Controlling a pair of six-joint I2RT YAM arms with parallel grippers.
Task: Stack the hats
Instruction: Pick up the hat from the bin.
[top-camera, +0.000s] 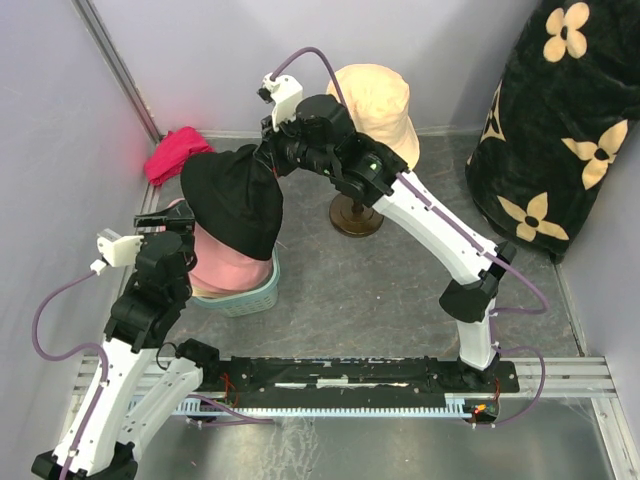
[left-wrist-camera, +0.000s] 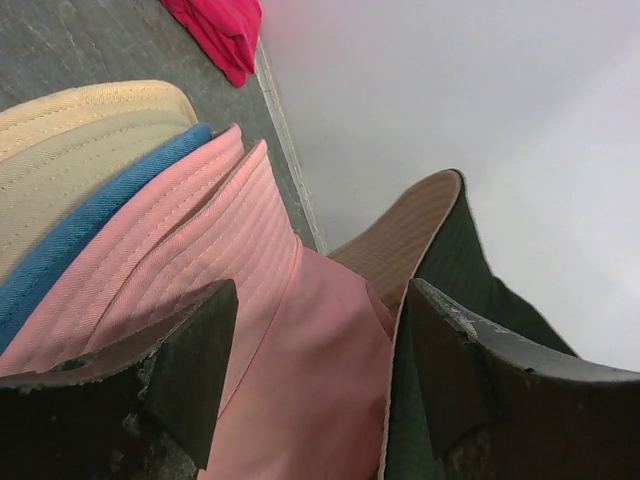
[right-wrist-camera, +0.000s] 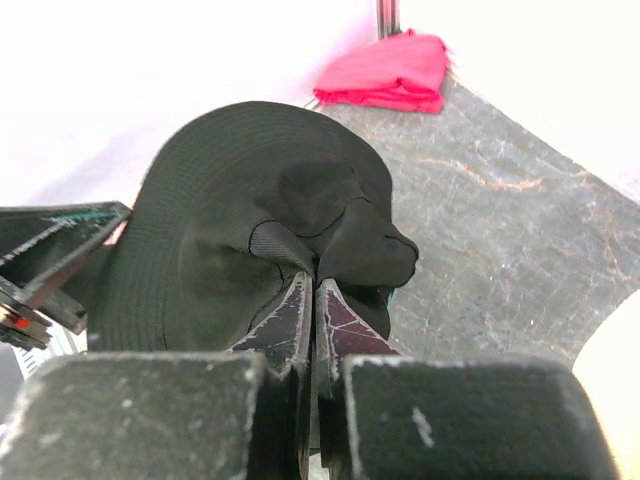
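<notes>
A black hat (top-camera: 235, 200) hangs over a pink hat (top-camera: 228, 270), which sits on a blue hat (top-camera: 248, 300) at the left. My right gripper (top-camera: 272, 152) is shut on the black hat's crown fabric (right-wrist-camera: 300, 200), pinching a fold at its fingertips (right-wrist-camera: 315, 285). My left gripper (top-camera: 185, 225) is open beside the stack. In the left wrist view its gripper (left-wrist-camera: 320, 370) straddles the pink hat (left-wrist-camera: 310, 360), with the black hat's brim (left-wrist-camera: 450, 250) at the right finger. Blue (left-wrist-camera: 90, 230) and beige (left-wrist-camera: 70, 150) brims lie beneath. Another beige hat (top-camera: 378, 100) sits on the mannequin head.
A magenta-red cloth bundle (top-camera: 178, 152) lies in the far left corner, also in the right wrist view (right-wrist-camera: 385, 72). The mannequin's dark stand (top-camera: 356, 215) is mid-table. A dark flower-patterned blanket (top-camera: 560, 130) fills the right side. Walls enclose left and back.
</notes>
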